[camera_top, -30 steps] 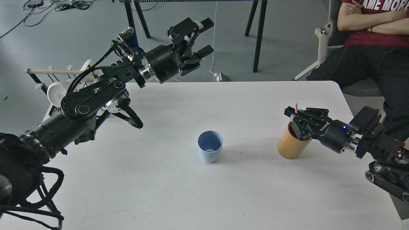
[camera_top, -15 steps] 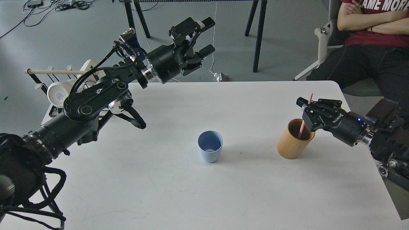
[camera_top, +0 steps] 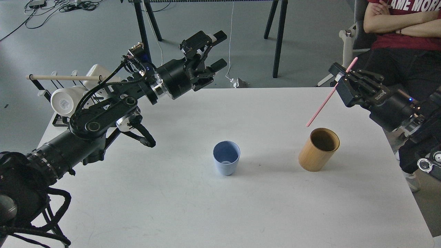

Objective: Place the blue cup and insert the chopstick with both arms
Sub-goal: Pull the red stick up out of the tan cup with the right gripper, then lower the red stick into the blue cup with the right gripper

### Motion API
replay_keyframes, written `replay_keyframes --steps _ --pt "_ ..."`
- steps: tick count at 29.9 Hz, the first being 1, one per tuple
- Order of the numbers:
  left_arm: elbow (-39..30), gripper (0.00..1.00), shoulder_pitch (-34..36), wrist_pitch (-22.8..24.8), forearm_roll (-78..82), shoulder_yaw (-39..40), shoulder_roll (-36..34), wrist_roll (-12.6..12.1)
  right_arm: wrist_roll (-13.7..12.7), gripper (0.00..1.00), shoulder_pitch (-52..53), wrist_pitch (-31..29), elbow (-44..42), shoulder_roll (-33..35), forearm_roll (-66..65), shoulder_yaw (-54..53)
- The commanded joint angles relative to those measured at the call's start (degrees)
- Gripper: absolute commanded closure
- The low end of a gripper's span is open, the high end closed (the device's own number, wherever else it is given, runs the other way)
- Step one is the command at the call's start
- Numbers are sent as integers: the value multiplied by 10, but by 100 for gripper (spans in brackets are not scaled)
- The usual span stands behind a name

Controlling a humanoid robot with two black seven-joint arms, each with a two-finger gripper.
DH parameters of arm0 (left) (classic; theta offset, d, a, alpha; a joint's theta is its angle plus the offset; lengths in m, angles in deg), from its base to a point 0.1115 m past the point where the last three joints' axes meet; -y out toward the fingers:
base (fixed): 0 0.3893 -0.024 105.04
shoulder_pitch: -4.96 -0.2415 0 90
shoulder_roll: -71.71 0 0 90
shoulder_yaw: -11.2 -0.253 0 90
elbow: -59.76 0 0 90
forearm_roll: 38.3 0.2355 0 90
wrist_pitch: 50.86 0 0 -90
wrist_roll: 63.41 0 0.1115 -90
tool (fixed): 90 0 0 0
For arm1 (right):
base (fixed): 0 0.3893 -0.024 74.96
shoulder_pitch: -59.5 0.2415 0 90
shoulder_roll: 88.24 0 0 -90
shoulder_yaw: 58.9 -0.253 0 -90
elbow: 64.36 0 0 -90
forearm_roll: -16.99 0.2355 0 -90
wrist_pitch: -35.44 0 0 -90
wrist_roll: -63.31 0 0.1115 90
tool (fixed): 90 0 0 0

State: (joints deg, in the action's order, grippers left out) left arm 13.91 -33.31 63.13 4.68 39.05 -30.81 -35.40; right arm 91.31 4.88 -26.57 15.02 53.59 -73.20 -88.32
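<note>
The blue cup [camera_top: 226, 162] stands upright and empty on the white table [camera_top: 193, 206], near the middle. My right gripper [camera_top: 340, 76] is shut on the pink chopstick [camera_top: 325, 102] and holds it tilted in the air, its lower tip above and just left of the bamboo holder [camera_top: 318, 149]. The chopstick is fully out of the holder. My left gripper [camera_top: 214, 49] is open and empty, raised above the table's far edge, well away from the blue cup.
A black wire rack with a pale wooden rod [camera_top: 62, 78] and white mugs [camera_top: 65, 100] sits at the table's left edge behind my left arm. A seated person [camera_top: 396, 34] is at the far right. Black table legs [camera_top: 279, 38] stand beyond the table.
My right gripper has lifted the pink chopstick up and right, out of the bamboo holder. My left gripper has stayed raised, shifting only slightly.
</note>
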Motion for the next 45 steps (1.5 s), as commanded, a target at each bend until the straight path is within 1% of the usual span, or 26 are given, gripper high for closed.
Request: replay_keyframes --steps 1,3,5,7,11,14,19,27,41,45 --pt "1 3 -14 0 0 1 -6 0 0 99 36 0 15 -9 11 5" --pt "1 3 -19 0 0 0 -8 0 0 99 55 0 13 -33 13 14" --pt "4 3 -27 0 0 1 -10 0 0 99 75 0 10 -77 15 35" --pt "7 3 -31 0 0 1 -11 0 0 99 101 0 4 -116 16 70" --pt "16 2 -44 0 0 1 -12 0 0 99 159 0 -40 -183 14 165" --pt "26 2 -46 0 0 1 -11 0 0 99 184 0 -58 -226 13 200" --pt "47 2 -46 0 0 1 -8 0 0 99 183 0 -77 -241 2 214" --pt "48 2 -46 0 -1 2 -5 0 0 99 180 0 -113 -266 -17 237" --pt "49 2 -47 0 -7 2 -8 0 0 99 160 0 -193 -342 -35 241" --pt "53 2 -47 0 -7 2 -7 0 0 99 162 0 -214 -362 -35 269"
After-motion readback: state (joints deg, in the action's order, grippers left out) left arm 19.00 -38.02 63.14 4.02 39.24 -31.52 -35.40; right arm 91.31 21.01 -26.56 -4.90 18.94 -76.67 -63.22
